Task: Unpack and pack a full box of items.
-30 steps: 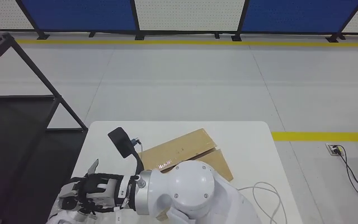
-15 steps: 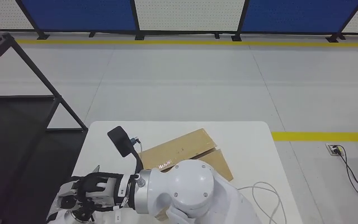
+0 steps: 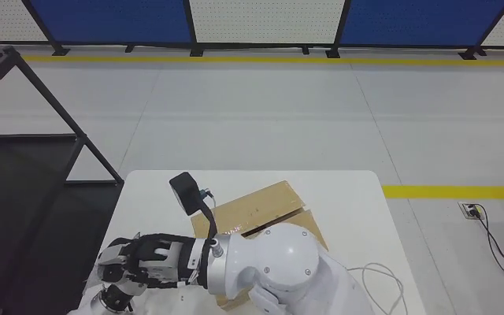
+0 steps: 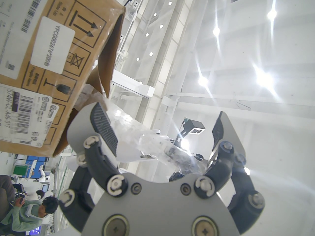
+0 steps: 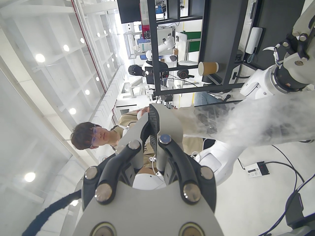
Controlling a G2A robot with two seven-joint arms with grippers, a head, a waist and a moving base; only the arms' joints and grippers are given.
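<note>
On white table (image 3: pixel 346 193), found box (image 3: pixel 264 209) at middle, one flap open. Noted left gripper (image 4: pixel 160 112) spread wide around clear bag (image 4: pixel 152 141) just beside box mouth. Noted right gripper (image 5: pixel 158 114) closed narrow, seemingly pinching same bag. Judged unpacking barely begun: bag seemingly partly out of box, other contents hidden, all repacking left.

Grey floor (image 3: pixel 260 118), yellow line (image 3: pixel 260 58), blue panels (image 3: pixel 110 20), black rack (image 3: pixel 43 197)
</note>
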